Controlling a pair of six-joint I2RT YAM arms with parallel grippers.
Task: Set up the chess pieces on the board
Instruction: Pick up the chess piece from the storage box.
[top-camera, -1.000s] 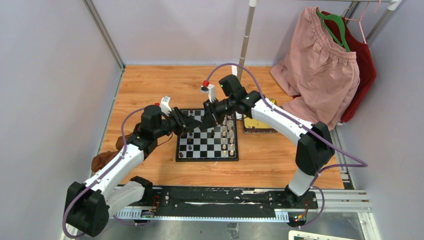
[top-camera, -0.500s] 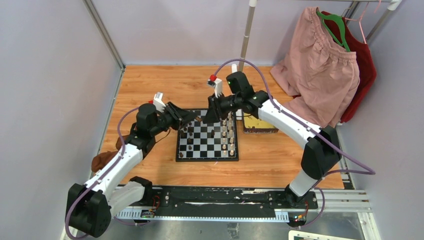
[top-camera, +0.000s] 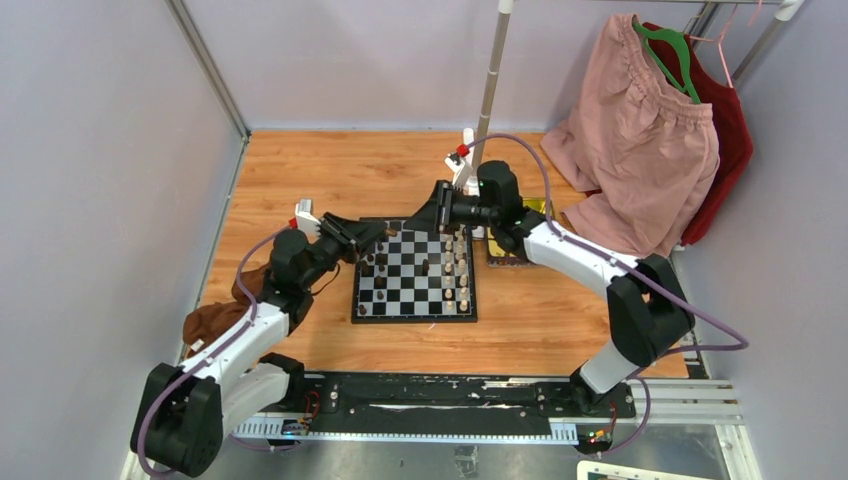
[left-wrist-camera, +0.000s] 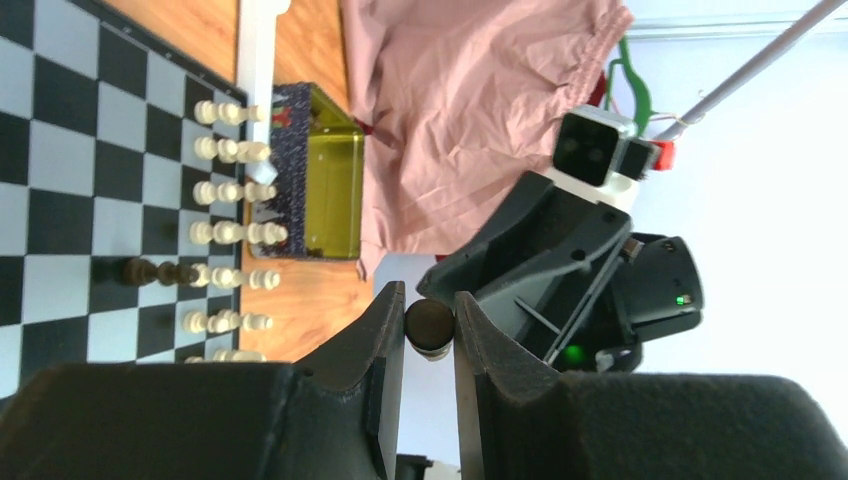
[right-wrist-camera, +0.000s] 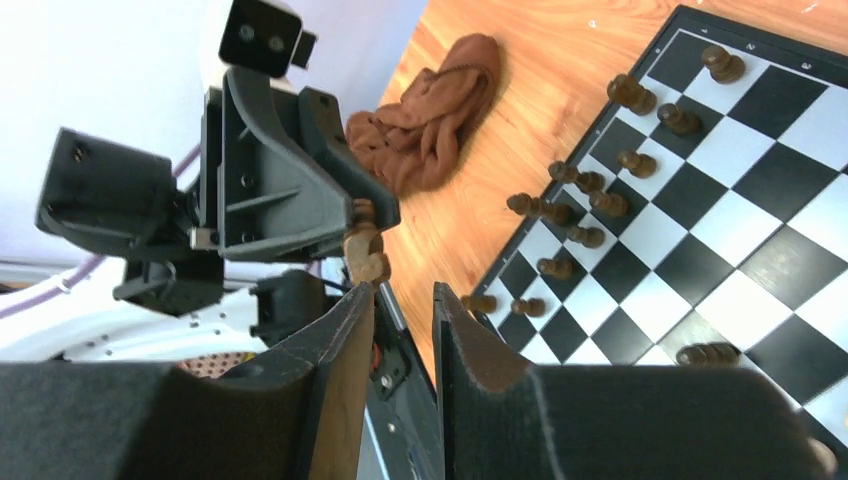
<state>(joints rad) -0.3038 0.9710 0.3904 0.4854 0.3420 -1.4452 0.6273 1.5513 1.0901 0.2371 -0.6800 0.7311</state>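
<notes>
The board (top-camera: 415, 300) lies mid-table. Dark pieces (top-camera: 375, 268) stand along its left side and cream pieces (top-camera: 460, 270) along its right. My left gripper (top-camera: 377, 231) hovers over the board's far-left corner, shut on a dark chess piece (left-wrist-camera: 430, 325), which also shows in the right wrist view (right-wrist-camera: 366, 252). My right gripper (top-camera: 427, 218) hovers over the board's far edge, facing the left one, open a little with nothing between its fingers (right-wrist-camera: 345, 320). The left wrist view shows cream pieces (left-wrist-camera: 230, 180) in rows; the right wrist view shows dark pieces (right-wrist-camera: 590, 190).
A gold tray (top-camera: 515, 250) sits against the board's right side. A brown cloth (top-camera: 215, 315) lies left of the board. A pink garment (top-camera: 640, 130) hangs at the far right, and a pole (top-camera: 487, 90) stands behind the board.
The two grippers, close together over the board a second ago, have drawn apart. The left moved back left with the dark piece; the right moved toward the far right.
</notes>
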